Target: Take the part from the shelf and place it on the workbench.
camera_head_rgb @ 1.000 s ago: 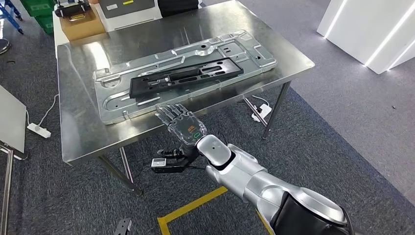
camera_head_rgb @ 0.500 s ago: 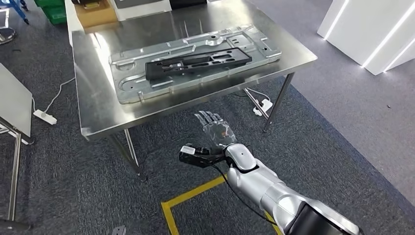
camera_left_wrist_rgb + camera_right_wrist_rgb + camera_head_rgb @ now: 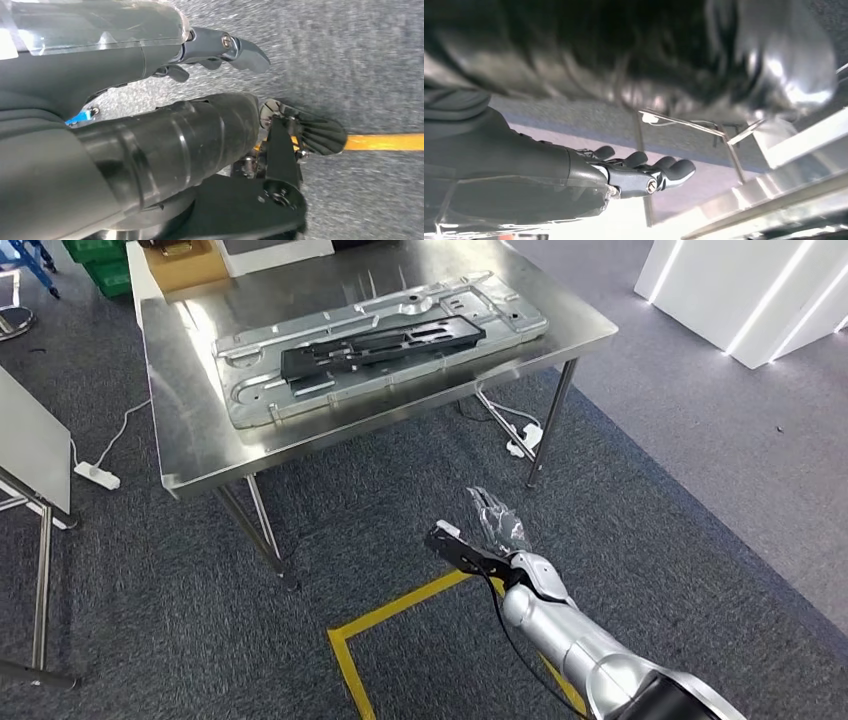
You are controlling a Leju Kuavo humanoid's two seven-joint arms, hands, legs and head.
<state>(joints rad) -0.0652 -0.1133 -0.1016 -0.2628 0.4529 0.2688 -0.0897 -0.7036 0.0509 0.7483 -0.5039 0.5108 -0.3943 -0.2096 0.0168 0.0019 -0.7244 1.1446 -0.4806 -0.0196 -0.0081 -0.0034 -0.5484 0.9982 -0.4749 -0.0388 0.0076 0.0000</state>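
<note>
A long black part [image 3: 385, 345] lies on a large silver metal plate [image 3: 260, 400] on the steel workbench [image 3: 200, 455]. My right hand [image 3: 497, 520] hangs over the carpet in front of the workbench, well apart from its front edge, with its fingers stretched out and nothing in them. The right wrist view shows the same right hand [image 3: 624, 172] with fingers [image 3: 674, 170] extended and empty, and the workbench's legs beyond it. In the left wrist view my left hand [image 3: 150, 45] hangs above the floor and holds nothing.
Yellow tape [image 3: 390, 615] marks a corner on the carpet near my right arm. A white power strip [image 3: 95, 475] lies left of the workbench, and another [image 3: 520, 440] sits under it. A second table [image 3: 30, 450] stands at the left. A cardboard box [image 3: 185, 265] and green crates [image 3: 95, 260] sit behind.
My right hand has drawn back from the plate's near edge and dropped over the carpet. The whole picture has shifted, and the workbench now sits farther off.
</note>
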